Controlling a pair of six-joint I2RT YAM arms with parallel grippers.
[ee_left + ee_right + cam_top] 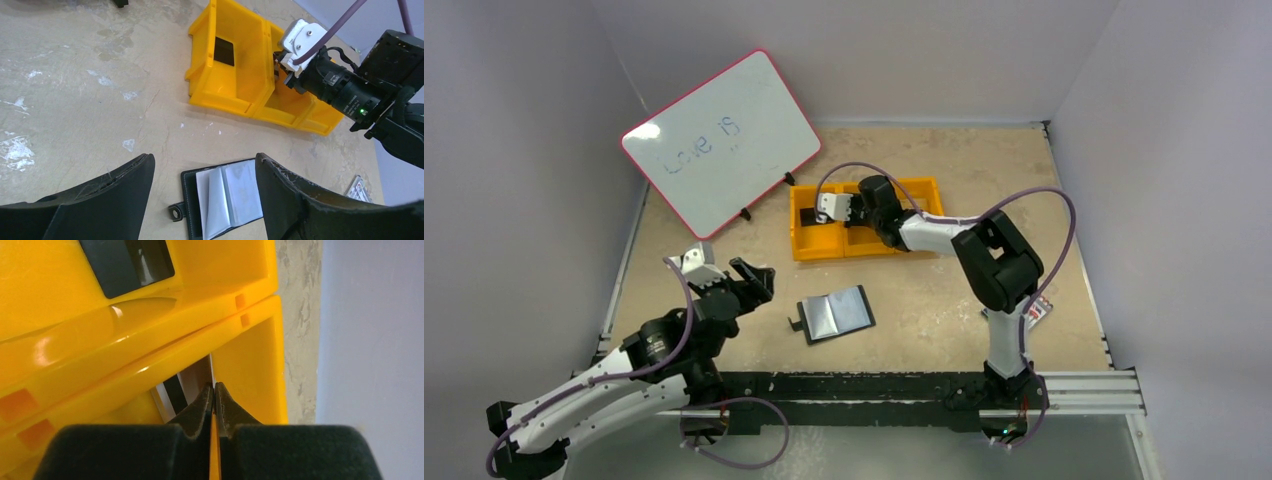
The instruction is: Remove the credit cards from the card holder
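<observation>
The black card holder (836, 315) lies open on the table, its clear sleeves (235, 192) facing up and its snap tab to the left. My left gripper (205, 160) hovers open to the left of it, one finger to either side in the left wrist view. My right gripper (214, 389) is down in the middle compartment of the orange tray (75, 300). It is shut on the edge of a pale credit card (187, 385) with a black stripe. A black credit card (224, 51) lies flat in the tray's left compartment.
A pink-framed whiteboard (719, 140) leans at the back left, to the left of the orange tray (814, 250). A small flat pack (1039, 312) lies beside the right arm's base. White walls close in the table on three sides.
</observation>
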